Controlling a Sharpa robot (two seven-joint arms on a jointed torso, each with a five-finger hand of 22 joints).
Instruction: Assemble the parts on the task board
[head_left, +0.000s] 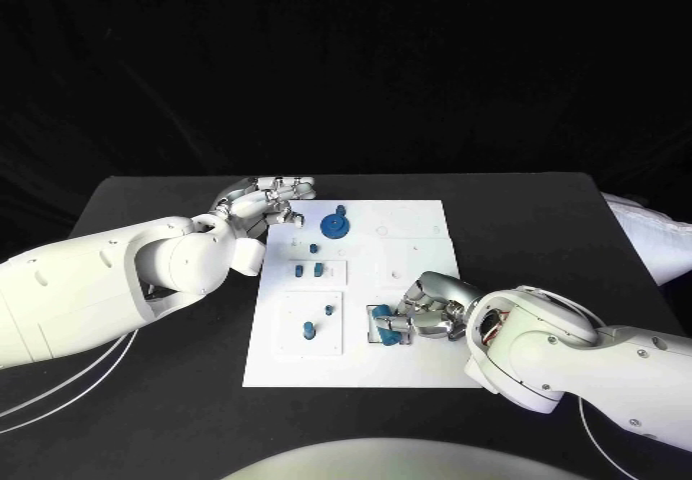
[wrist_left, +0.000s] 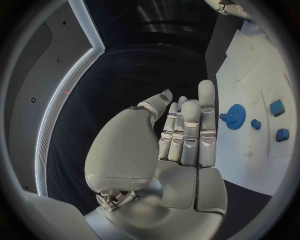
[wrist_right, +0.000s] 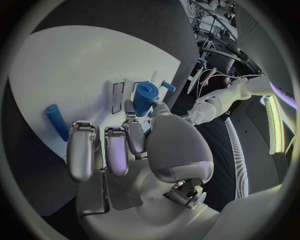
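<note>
Since the blue peg (wrist_right: 146, 97) looks small, light, stiff and smooth, a pinch round its sides suits it; the right hand (head_left: 418, 312) grips it at the white board's (head_left: 418, 370) near edge. The left hand (head_left: 267, 205) hovers empty, fingers straight, beside the blue gear (head_left: 335, 224).

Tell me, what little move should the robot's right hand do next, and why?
Probably let go of the blue cylinder. The right hand seems to pinch it low on the task board, and the left hand waits open by the blue gear.
</note>
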